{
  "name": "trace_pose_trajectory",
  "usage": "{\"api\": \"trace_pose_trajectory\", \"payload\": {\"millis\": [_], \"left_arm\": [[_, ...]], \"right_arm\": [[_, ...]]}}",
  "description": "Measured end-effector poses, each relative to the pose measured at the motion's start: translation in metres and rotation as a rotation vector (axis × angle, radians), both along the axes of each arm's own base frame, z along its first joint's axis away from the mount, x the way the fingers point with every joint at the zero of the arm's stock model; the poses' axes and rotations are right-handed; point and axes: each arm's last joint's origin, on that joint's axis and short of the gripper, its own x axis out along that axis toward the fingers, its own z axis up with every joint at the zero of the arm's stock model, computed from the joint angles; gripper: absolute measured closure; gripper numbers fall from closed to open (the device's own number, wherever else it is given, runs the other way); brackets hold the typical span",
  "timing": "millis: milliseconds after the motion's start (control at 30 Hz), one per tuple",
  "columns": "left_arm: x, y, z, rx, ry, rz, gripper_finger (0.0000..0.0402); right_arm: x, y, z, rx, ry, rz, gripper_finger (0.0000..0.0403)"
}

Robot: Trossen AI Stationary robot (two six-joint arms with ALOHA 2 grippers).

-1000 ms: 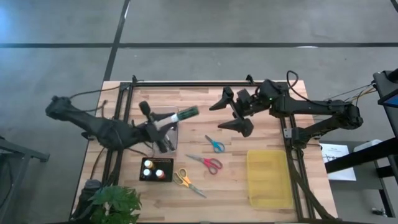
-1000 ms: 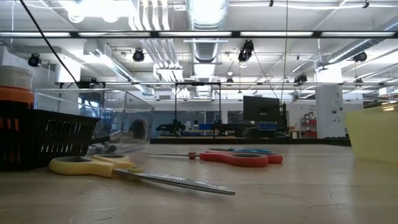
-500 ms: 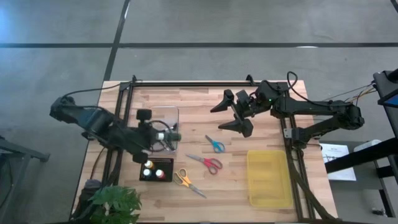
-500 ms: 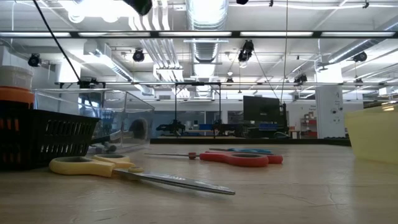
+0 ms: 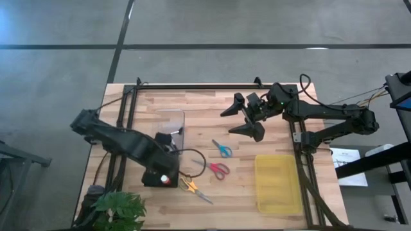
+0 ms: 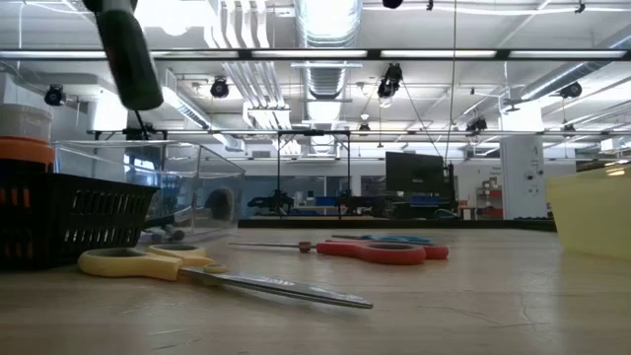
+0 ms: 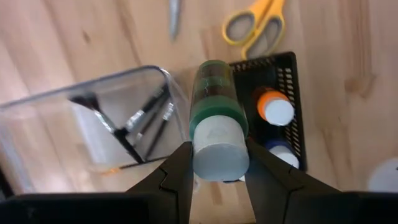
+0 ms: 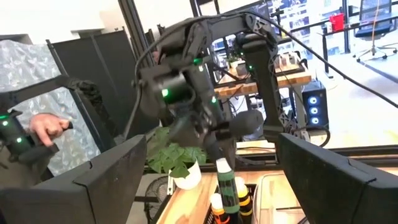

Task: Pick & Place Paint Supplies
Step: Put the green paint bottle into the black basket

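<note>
This is a robotics lab or workshop in a large industrial hall. Exposed silver ventilation ducts (image 6: pixel 325 20) and strip lights run under the open ceiling, with a dark monitor screen (image 6: pixel 414 173) and further benches far behind the pale wooden plank worktop (image 6: pixel 444 296). The worktop stands on a bare grey concrete floor (image 5: pixel 205 25) (crossed by dark lines), inside a black metal frame (image 5: pixel 192 85).

1. Wood table (image 5: pixel 276 102).
2. On it: clear box (image 5: pixel 168 122), black tray (image 5: pixel 154 180), yellow bin (image 5: pixel 278 183).
3. Loose scissors: blue (image 5: pixel 222 149), red (image 5: pixel 217 169), yellow (image 5: pixel 191 187).
</note>
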Motion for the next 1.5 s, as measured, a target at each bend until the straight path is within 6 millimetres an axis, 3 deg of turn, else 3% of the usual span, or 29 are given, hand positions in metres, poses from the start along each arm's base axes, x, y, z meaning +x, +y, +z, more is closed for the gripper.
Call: {"api": "trace_pose_trajectory", "payload": {"millis": [200,700,1500], "left_arm": [[0.016,-0.004,-0.021,-0.042,0.117,0.009,0.0284],[0.034,-0.001,-0.048,-0.054,0.229,-0.011,0.0284],[0.028,0.003,-0.088,-0.037,0.343,-0.013,0.0284]], "right_arm": [[0.0,0.0,-0.001,0.001,0.004,0.0,0.0046],[0.0,0.0,-0.01,-0.006,0.03,-0.001,0.0046],[0.0,0.0,-0.019,-0.011,0.039,-0.002,0.0046]]}}
